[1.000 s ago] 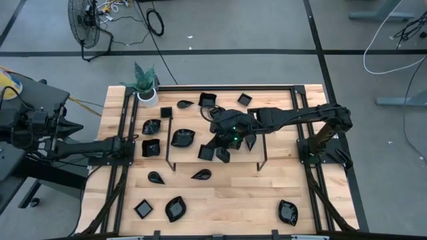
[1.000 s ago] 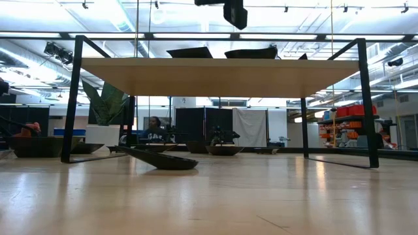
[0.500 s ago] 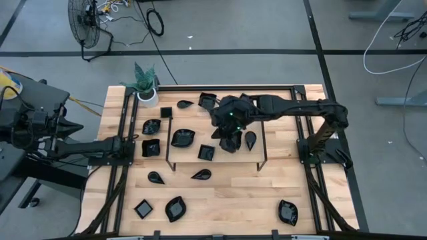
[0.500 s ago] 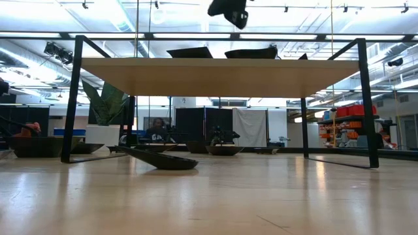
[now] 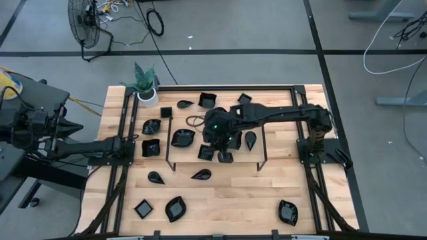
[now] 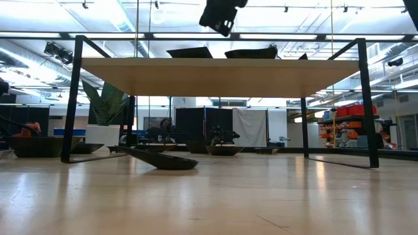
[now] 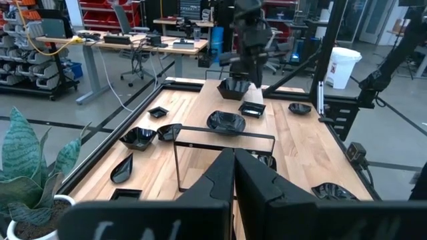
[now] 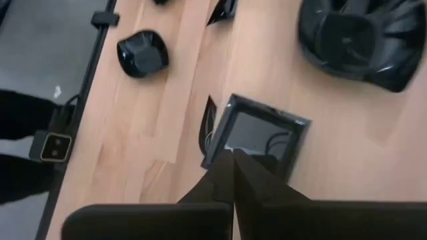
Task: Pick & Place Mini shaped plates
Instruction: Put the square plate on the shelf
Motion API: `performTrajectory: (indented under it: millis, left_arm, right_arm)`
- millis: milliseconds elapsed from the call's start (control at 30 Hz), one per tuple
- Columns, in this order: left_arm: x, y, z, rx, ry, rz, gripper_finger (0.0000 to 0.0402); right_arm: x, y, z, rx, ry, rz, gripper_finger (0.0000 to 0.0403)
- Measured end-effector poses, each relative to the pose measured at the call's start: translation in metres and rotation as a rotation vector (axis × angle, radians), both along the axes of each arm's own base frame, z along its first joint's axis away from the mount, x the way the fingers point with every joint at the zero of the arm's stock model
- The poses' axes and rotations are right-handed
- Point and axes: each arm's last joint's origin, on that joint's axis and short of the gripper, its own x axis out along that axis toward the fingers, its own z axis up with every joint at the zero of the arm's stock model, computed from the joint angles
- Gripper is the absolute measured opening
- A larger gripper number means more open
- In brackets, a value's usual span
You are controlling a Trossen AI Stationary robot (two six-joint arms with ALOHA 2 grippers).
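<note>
Several glossy black mini shaped plates lie about the wooden table (image 5: 240,193), among them a leaf plate (image 5: 182,138) and a square plate (image 5: 207,152) inside the thin wire frame (image 5: 261,150). My right gripper (image 8: 232,160) is shut with nothing in it. It points slanting down over that square plate (image 8: 257,137), which lies flat on the wood. In the low view the right gripper (image 6: 219,14) hangs well above the raised board (image 6: 219,68) and the plates on it. At the table's left edge my left gripper (image 7: 235,175) waits shut, pointing level across the table.
A white pot with a green plant (image 5: 145,90) stands at the far left corner. Black rails run along the table's left and right sides. More plates lie near the front edge, such as a square one (image 5: 143,209) and a leaf one (image 5: 288,211).
My right gripper has sunk a little, staying over nearly the same spot. It has rolled and tipped to point more steeply down, and it has stayed shut. The plates lie where they were.
</note>
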Motion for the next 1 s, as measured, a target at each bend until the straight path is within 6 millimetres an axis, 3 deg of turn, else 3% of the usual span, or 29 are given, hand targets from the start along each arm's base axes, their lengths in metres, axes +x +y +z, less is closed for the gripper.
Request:
performTrajectory:
  millis: [300, 1000]
  left_arm:
    - [0.0, 0.0, 0.0, 0.0, 0.0, 0.0, 0.0018]
    - [0.0, 0.0, 0.0, 0.0, 0.0, 0.0, 0.0018]
  right_arm:
    - [0.011, 0.006, -0.019, -0.085, 0.025, 0.02, 0.0]
    - [0.017, 0.005, -0.036, -0.17, 0.069, 0.038, 0.0]
